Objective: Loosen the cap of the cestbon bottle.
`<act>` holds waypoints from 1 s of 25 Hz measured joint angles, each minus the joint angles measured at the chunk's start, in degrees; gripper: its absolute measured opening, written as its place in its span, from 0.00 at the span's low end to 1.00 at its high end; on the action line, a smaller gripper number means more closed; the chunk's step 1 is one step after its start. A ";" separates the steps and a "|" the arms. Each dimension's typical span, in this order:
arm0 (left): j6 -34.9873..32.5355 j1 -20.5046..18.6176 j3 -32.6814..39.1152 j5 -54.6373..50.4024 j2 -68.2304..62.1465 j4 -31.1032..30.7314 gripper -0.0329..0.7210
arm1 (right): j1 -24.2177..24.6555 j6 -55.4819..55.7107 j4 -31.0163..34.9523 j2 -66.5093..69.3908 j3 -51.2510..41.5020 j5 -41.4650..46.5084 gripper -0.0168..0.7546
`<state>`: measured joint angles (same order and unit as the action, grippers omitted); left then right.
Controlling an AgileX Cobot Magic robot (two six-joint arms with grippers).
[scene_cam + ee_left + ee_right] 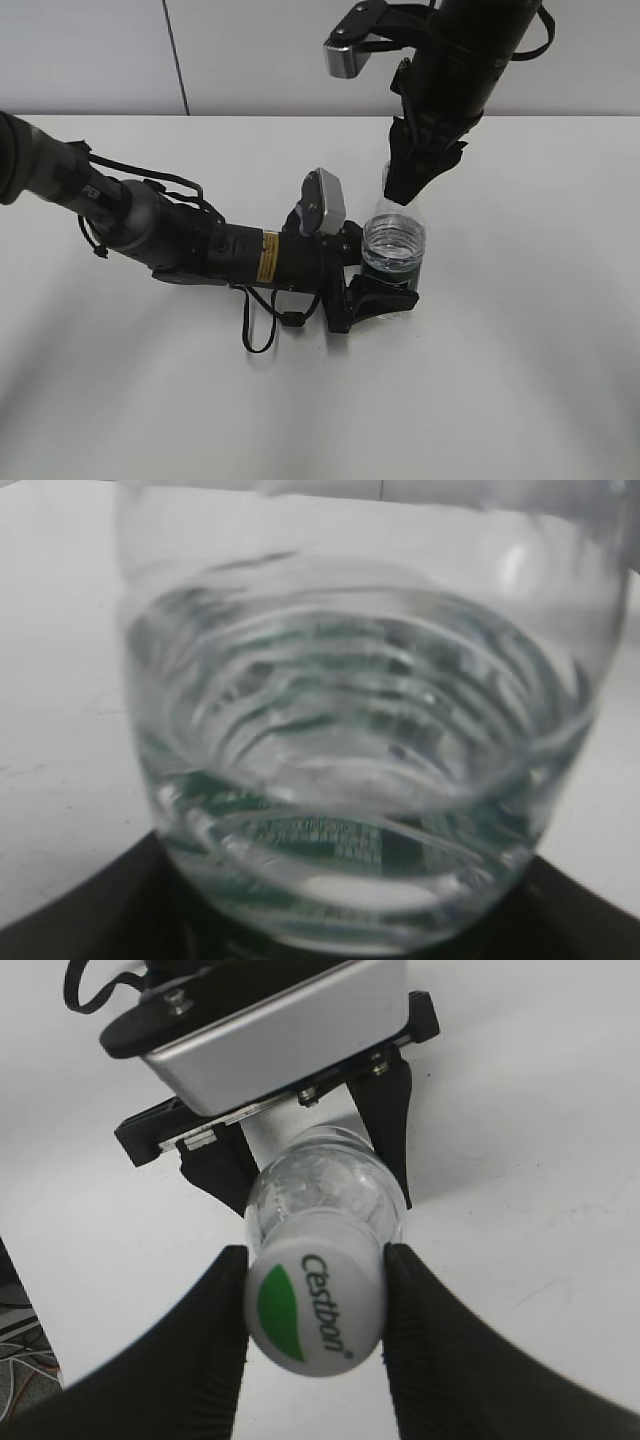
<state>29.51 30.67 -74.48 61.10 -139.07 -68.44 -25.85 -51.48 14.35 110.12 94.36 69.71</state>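
Observation:
The cestbon bottle [393, 245] stands upright near the table's middle, clear and ribbed, with a dark green label band low down. My left gripper [385, 290] is shut on its lower body; the left wrist view is filled by the bottle [360, 750]. My right gripper [405, 180] comes down from above. In the right wrist view its two black fingers [315, 1305] press both sides of the white cap [315, 1305] with the green leaf mark. In the exterior view the cap is hidden behind the right fingers.
The white table [520, 380] carries nothing else. The left arm [180, 240] lies low across the table from the left edge, with a loose cable loop [262, 330] beside it. The right arm [470, 50] hangs over the back. A wall stands behind.

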 joint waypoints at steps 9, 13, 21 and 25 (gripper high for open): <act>0.08 0.00 0.00 0.06 0.00 -0.16 0.74 | 0.00 -3.11 -0.11 -0.05 0.00 0.14 0.43; 0.31 0.00 0.00 0.12 0.00 -0.16 0.74 | 0.00 -4.81 -0.15 -0.13 0.00 0.02 0.42; 0.60 0.00 0.00 0.16 0.00 -0.16 0.74 | 0.00 -7.75 -0.15 -0.17 0.00 -0.82 0.42; 0.60 0.00 0.00 0.16 0.00 -0.16 0.74 | 0.00 -8.04 -0.08 -0.19 0.00 -0.82 0.42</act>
<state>30.11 30.67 -74.48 61.26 -139.07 -68.60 -25.85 -59.53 14.27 109.94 94.36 68.88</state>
